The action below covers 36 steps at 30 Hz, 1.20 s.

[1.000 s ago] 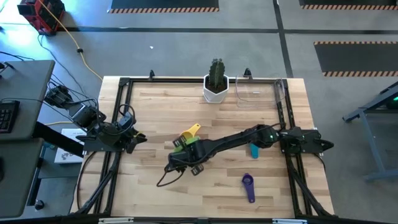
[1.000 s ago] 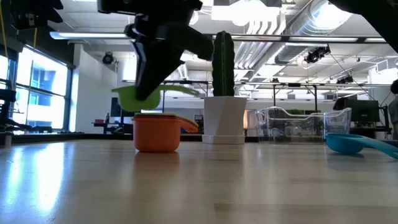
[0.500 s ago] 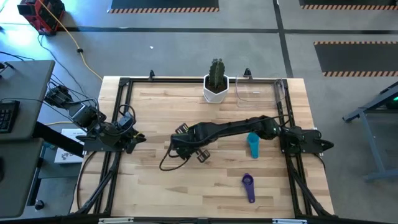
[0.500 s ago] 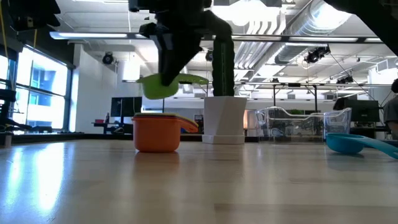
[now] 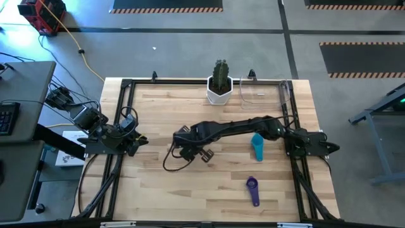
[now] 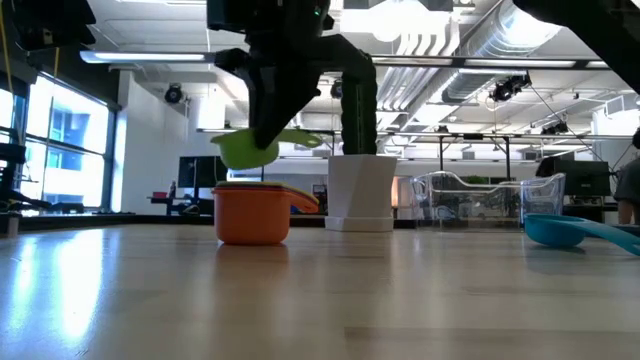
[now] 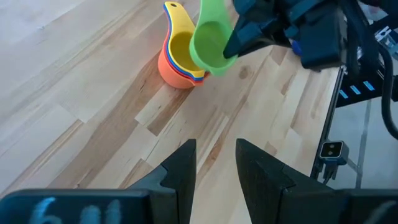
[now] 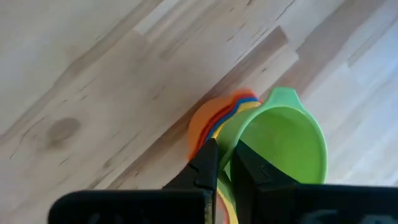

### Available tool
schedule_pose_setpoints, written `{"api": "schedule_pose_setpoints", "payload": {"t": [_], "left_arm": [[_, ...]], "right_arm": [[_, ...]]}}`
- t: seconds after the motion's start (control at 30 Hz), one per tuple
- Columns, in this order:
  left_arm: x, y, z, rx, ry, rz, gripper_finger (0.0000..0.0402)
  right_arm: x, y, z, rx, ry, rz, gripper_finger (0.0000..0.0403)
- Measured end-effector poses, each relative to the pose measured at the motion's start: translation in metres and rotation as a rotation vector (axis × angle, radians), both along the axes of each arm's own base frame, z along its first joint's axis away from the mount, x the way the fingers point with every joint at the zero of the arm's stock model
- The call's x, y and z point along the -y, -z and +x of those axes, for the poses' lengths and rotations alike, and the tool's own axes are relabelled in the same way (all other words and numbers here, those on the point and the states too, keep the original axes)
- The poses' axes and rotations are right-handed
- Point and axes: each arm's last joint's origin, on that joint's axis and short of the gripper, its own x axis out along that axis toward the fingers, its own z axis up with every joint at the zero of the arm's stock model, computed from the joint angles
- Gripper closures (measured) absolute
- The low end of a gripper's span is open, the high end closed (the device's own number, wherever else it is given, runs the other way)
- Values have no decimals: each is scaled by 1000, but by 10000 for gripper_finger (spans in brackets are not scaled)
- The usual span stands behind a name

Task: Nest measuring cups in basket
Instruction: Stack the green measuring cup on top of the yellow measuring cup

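You've got the green cup (image 7: 210, 42) pinched by its rim in the right pincer (image 8: 225, 163), raised above the nested stack (image 7: 177, 61) of orange, blue and yellow cups standing mid-counter. Your teal cup (image 5: 257, 145) lies alone further right, the purple cup (image 5: 253, 190) toward the front edge. The clear basket (image 5: 264, 92) stands at the back edge, well apart from all cups.

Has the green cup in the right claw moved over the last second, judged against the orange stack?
Yes. In the low view the green cup, clamped in the right claw, shifted toward the cactus pot, then partly back; it hangs just above the orange stack.
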Motion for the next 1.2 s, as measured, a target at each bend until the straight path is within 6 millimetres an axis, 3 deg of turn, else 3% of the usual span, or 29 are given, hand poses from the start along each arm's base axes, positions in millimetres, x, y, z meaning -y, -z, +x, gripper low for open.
{"api": "schedule_pose_setpoints", "payload": {"t": [0.67, 1.2], "left_arm": [[0, 0, 0, 0, 0, 0, 298], [0, 0, 0, 0, 0, 0, 298]], "right_arm": [[28, 4, 4, -15, 50, 110, 393], [30, 6, 6, -17, 69, 156, 393]]}}
